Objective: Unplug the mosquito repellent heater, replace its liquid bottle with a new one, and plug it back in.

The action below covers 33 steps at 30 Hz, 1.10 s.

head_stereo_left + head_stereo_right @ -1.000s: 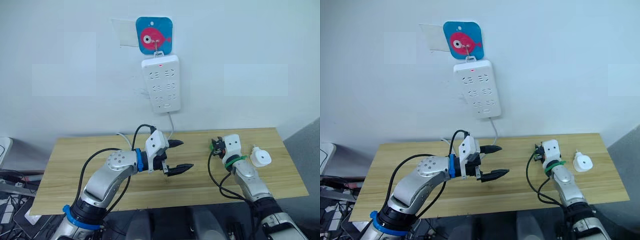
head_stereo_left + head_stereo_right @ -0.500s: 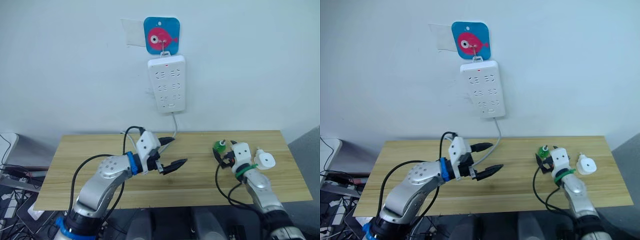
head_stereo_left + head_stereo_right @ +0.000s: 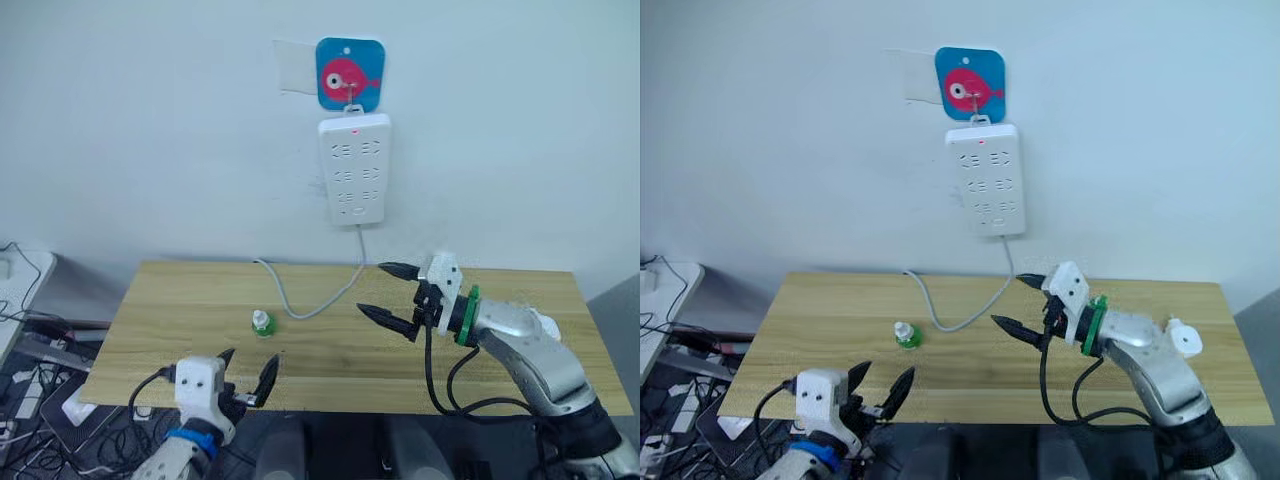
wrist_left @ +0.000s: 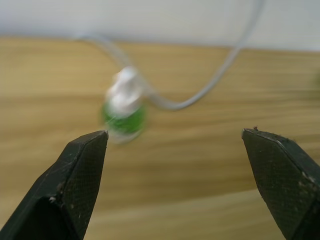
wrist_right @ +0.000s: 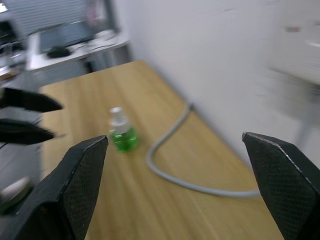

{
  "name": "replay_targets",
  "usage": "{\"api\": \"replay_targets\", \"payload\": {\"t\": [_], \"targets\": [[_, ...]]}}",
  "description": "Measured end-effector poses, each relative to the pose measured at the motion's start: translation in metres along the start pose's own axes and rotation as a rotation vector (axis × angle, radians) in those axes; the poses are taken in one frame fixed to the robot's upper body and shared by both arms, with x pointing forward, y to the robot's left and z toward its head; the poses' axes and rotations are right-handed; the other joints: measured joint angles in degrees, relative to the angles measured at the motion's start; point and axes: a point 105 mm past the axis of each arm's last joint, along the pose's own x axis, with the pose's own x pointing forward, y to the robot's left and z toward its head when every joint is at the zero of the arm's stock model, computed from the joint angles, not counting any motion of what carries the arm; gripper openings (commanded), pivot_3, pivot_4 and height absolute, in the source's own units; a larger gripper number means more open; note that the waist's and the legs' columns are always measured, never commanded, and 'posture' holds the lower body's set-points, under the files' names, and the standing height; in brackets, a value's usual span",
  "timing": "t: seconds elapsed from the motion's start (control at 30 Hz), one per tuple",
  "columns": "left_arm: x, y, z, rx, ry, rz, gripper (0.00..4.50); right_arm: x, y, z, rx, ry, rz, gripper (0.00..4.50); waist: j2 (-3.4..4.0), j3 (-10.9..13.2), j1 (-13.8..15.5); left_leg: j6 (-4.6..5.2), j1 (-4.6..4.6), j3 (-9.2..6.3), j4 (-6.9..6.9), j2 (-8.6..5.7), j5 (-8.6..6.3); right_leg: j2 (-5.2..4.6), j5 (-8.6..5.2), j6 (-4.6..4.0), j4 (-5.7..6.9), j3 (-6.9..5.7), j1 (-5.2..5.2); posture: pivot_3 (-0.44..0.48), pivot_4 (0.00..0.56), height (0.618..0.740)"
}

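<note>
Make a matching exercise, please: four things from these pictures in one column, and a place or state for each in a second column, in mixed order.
Things:
1. green bottle
2. power strip
3. left gripper
4. heater

Places or states:
a. hangs on the wall
b. open, at the table's near edge
c. on the table behind the right arm
d. stands upright beside the grey cable

Pairs: 1-d, 2-a, 3-b, 4-c

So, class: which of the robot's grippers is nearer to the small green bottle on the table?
Left. The left gripper hovers open at the table's near edge, just in front of the green bottle. The right gripper, also open, sits further off, out to the bottle's right.
</note>
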Motion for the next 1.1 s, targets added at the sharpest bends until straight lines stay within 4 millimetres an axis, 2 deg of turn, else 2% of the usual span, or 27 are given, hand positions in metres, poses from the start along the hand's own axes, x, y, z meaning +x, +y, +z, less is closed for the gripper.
{"api": "replay_targets", "payload": {"t": [0.17,0.27,0.37,0.6,0.73,0.97,1.1], "targets": [[0.014,0.020,-0.013,0.045,-0.051,0.097,4.50,0.003,0.000,-0.004,-0.016,0.073,0.176,4.48,-0.15,0.23,0.22,0.00,-0.04,0.03,-0.01,0.00,0.00,0.05,0.01,-0.02,-0.03,-0.01,-0.05,0.112,0.250,0.740],[0.037,0.022,-0.009,0.054,-0.127,0.076,4.50,0.007,0.007,0.004,-0.052,0.097,0.313,4.48,-0.24,0.60,0.41,0.00,-0.03,-0.08,-0.01,0.07,0.00,0.09,0.02,-0.11,0.04,-0.12,-0.05,0.108,0.260,0.740],[0.053,0.023,-0.006,0.060,-0.171,0.069,4.50,0.003,0.010,0.007,-0.060,0.125,0.375,4.48,-0.31,0.93,0.52,0.01,-0.04,-0.12,-0.02,0.13,0.00,0.02,0.03,-0.12,0.09,-0.10,-0.05,0.089,0.274,0.740],[0.087,0.020,-0.015,0.076,-0.186,0.055,4.50,0.002,0.008,0.011,-0.047,0.166,0.385,4.48,-0.34,1.41,0.23,0.01,-0.12,-0.12,-0.03,0.11,-0.01,-0.24,0.03,-0.11,0.04,-0.13,-0.09,0.041,0.283,0.740],[0.102,0.018,-0.025,0.088,-0.168,0.031,4.50,0.001,0.015,0.023,-0.040,0.158,0.368,4.48,-0.37,1.52,-0.05,0.01,-0.16,-0.19,-0.04,0.11,-0.01,-0.30,0.03,-0.11,0.02,-0.18,-0.10,0.013,0.282,0.740],[0.115,0.018,-0.030,0.140,-0.168,0.007,4.50,-0.008,0.032,0.026,-0.026,0.174,0.346,4.48,-0.37,1.56,-0.35,0.01,-0.21,-0.20,-0.04,0.07,0.00,-0.34,0.03,-0.09,-0.02,-0.28,-0.10,-0.014,0.274,0.740],[0.116,0.015,-0.031,0.141,-0.182,0.002,3.59,-0.012,0.036,0.027,-0.024,0.181,0.312,4.50,-0.38,1.56,-0.64,0.01,-0.22,-0.23,-0.04,0.09,0.00,-0.34,0.03,-0.09,-0.01,-0.31,-0.10,-0.015,0.276,0.740]]}}
